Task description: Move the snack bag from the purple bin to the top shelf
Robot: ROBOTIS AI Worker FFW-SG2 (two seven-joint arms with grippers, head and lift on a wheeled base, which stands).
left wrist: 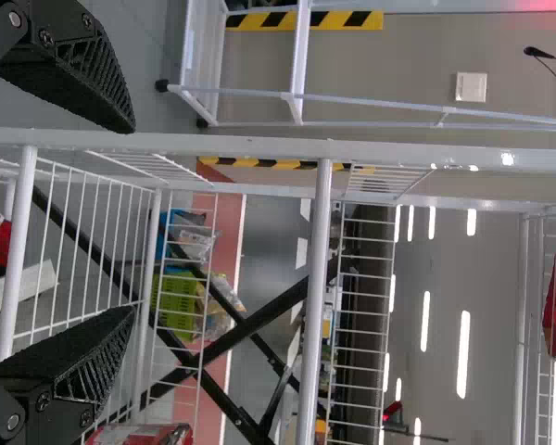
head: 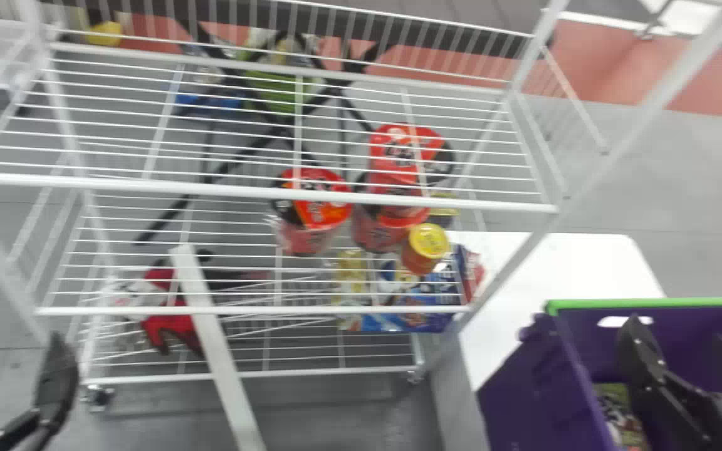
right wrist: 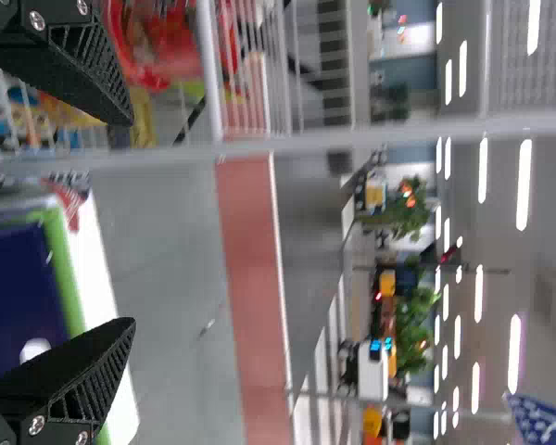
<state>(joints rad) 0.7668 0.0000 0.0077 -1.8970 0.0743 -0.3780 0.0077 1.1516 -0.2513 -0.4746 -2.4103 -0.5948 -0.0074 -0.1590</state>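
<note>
Holds the right gripper (head: 677,335) wide over the purple bin (head: 517,401), with the snack bag (head: 619,410) inside, and the left gripper (head: 55,379) wide near the rack (head: 148,311). Faces a white post (head: 549,225) between bin and rack, and red cups (head: 317,210) below the top shelf (head: 148,186).

black fingers (right wrist: 79,362) | tapering wedge shape | ribbed sides (left wrist: 93,380) | grainy faces (left wrist: 69,348) | round silvery screws (right wrist: 37,425)
</note>
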